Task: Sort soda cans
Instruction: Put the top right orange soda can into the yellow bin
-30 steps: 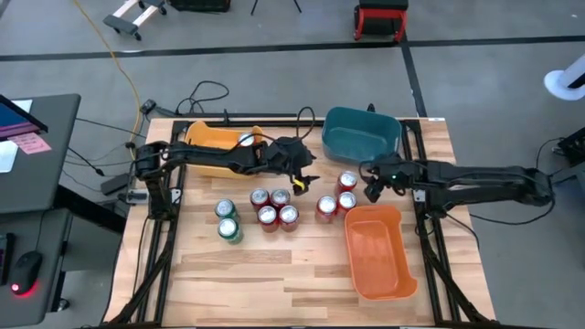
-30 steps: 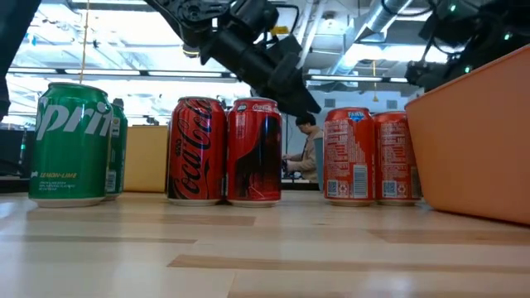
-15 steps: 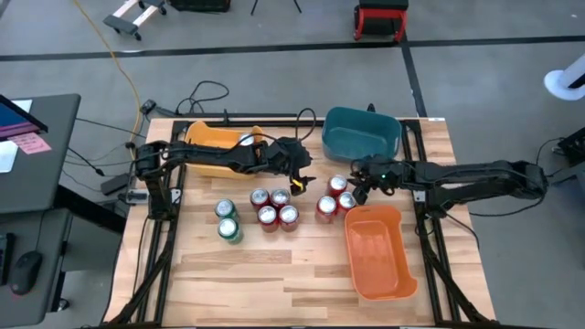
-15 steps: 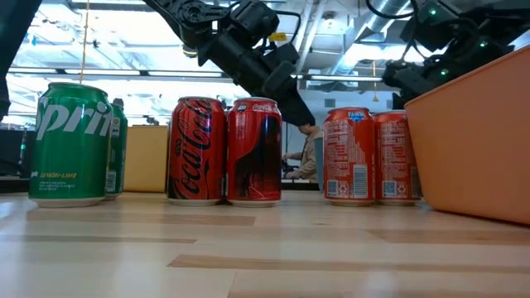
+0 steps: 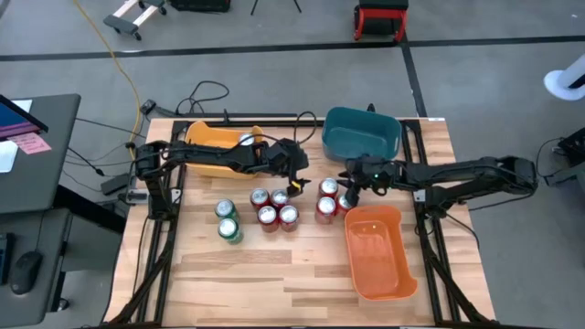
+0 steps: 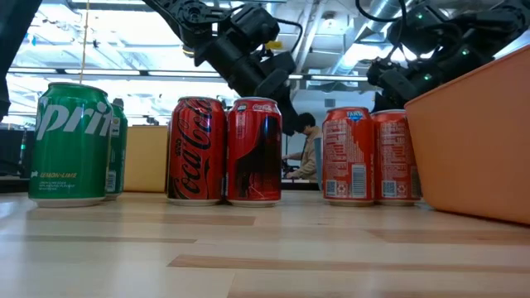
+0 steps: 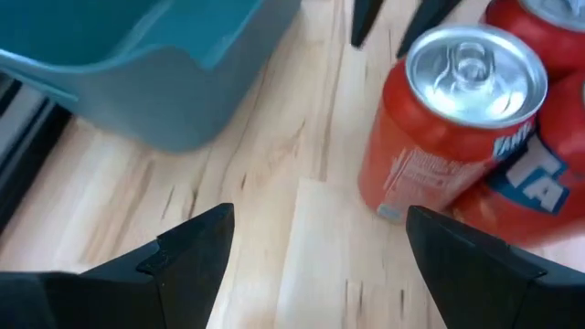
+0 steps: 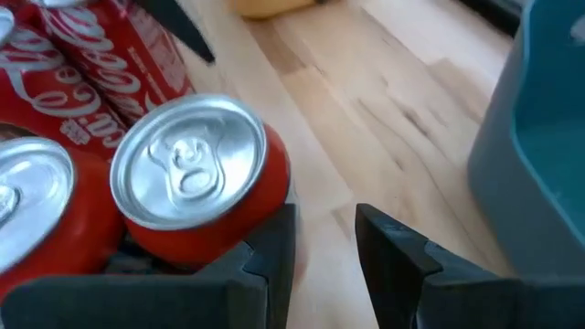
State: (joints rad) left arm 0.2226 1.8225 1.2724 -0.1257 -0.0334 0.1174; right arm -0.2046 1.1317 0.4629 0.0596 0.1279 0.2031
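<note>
Three orange-red soda cans stand upright at mid-table. The far one [image 5: 328, 187] [image 8: 192, 174] has my right gripper [image 5: 351, 186] [image 8: 325, 247] beside it on the right, narrowly open with nothing between the fingers. The same can [image 7: 457, 100] stands a short way ahead of my left gripper [image 5: 296, 180] [image 7: 320, 256], which hangs wide open and empty above the table. Several red cola cans [image 5: 274, 206] cluster left of it. Two green cans [image 5: 228, 220] stand farther left. My right gripper rests the outer side of its near-side finger [image 8: 270, 251] against the far orange-red can's side wall [image 8: 274, 196]. The fingers come from the table's right, slanting down. The can stands upright on the table, not between the fingers.
A teal bin [image 5: 361, 132] sits at the far right, a yellow bin [image 5: 215, 146] at the far left under my left arm, and an orange bin [image 5: 377, 251] at the near right, close to the orange-red cans. Bare wood lies along the near edge [image 5: 274, 274].
My right gripper has gone toward the table's left and tipped downward. The far orange-red can has slid left ahead of it, still upright, and now stands above the other two. My left gripper has tipped a little downward in place.
</note>
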